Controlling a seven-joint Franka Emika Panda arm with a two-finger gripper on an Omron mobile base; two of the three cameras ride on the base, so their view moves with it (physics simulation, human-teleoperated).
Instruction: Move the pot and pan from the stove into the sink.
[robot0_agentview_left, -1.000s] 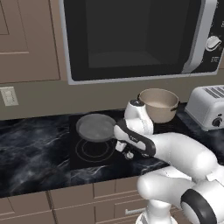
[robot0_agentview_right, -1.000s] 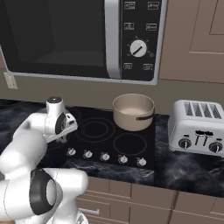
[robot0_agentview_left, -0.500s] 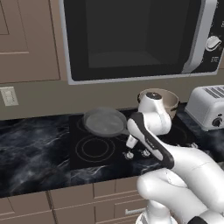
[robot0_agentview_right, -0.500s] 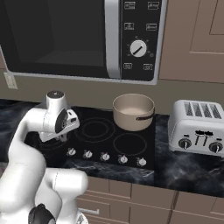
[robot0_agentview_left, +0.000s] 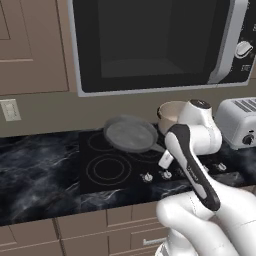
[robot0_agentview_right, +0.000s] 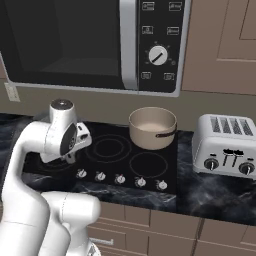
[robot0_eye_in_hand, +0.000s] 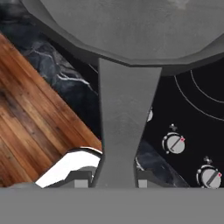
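**Pan lifted off the stove, sink trip ahead**

Black marbled worktop (robot0_agentview_left: 35, 175) under a big black microwave (robot0_agentview_left: 150, 45), brown cabinets behind, white toaster (robot0_agentview_right: 225, 145) off to the right.

Pan (robot0_agentview_left: 131, 134) up in the air, tilted, above the rear left burners of the stove (robot0_agentview_left: 110, 170), clear of the glass. Thin metal handle (robot0_eye_in_hand: 124, 131) running from the pan bowl straight down between the gripper (robot0_eye_in_hand: 114, 179) fingertips in the hand view; jaws closed on that handle, pinching it near its free end. Row of silver knobs (robot0_agentview_right: 120, 178) and a strip of wooden floor (robot0_eye_in_hand: 39, 118) visible beneath the pan in the same view, so hand apparently out over the stove's front edge.

Pot (robot0_agentview_right: 152, 127) untouched, upright on the rear right burner, near the toaster.

Step in hand, by judgement: carrying the pan, first of the two things, away from the stove. Sink not seen in these pictures, so side and distance unknown.

Next move likely calls for:
- keeping the pan level enough despite the long lever on a thin handle;
- clearing the microwave's underside;
- swinging or driving to the sink, then lowering before letting go;
- returning for the pot.
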